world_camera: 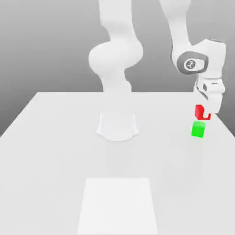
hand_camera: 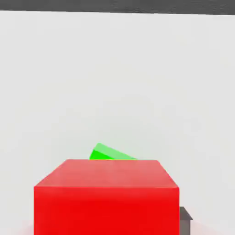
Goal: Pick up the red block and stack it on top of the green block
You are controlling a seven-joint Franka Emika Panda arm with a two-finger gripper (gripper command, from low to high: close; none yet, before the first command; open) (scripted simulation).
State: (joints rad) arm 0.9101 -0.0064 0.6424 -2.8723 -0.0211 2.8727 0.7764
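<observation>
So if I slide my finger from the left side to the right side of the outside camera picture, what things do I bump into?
Left to right in the exterior view: the pale square patch on the table, then the robot's round base, then the green block. The red block and the gripper holding it hang right above the green one, so they share that last spot.

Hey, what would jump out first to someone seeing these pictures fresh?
The red block, pinched in the gripper at the exterior view's right, hanging just above the green block on the white table. In the hand view, red looms close, with green peeking past it.
</observation>
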